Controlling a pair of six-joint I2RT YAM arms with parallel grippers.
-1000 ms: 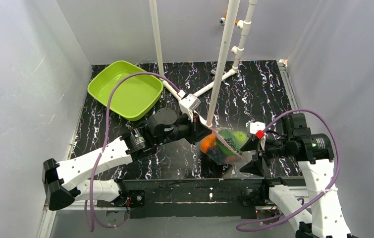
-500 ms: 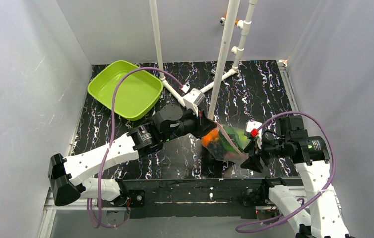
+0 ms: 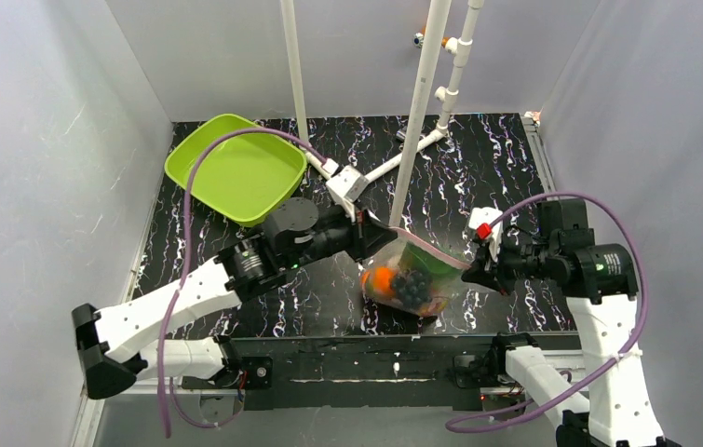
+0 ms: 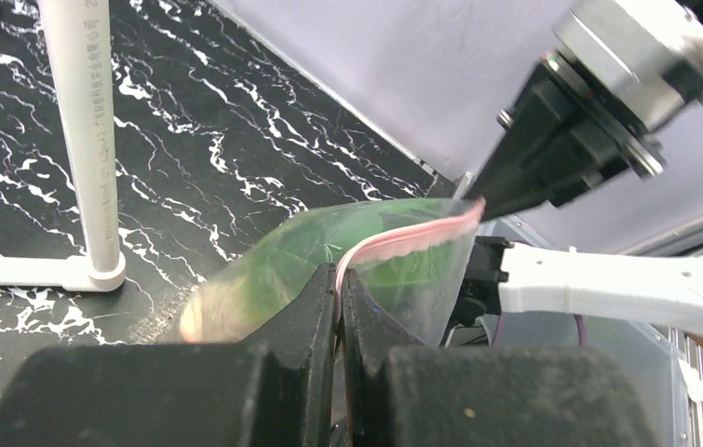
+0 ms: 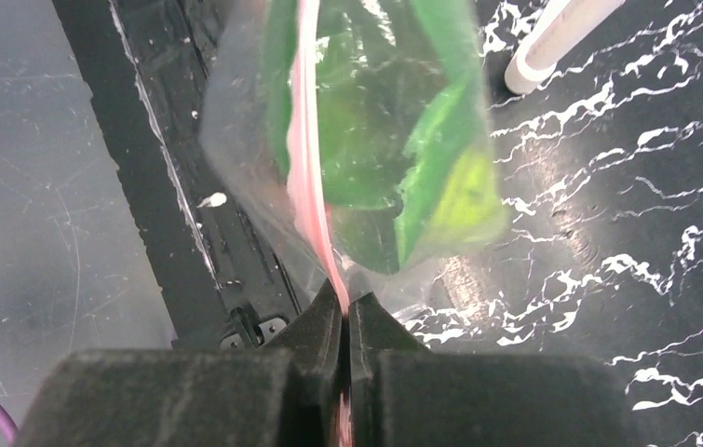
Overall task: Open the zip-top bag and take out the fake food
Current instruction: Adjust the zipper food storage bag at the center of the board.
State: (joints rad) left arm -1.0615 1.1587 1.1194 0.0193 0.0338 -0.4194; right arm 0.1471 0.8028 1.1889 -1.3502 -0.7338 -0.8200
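— Two pinches, one strip: our left fingers (image 4: 339, 291) are clamped on the left end of the pink zip strip (image 3: 419, 246), our right fingers (image 5: 345, 321) on its right end.
— And the zip-top bag (image 3: 412, 275) itself?
— It hangs between them over the surface (image 3: 478, 168), near its near edge, with the fake food (image 3: 401, 285) sagging low. The strip's long axis runs arm to arm, so we judge that pulling along it only tightens the mouth.
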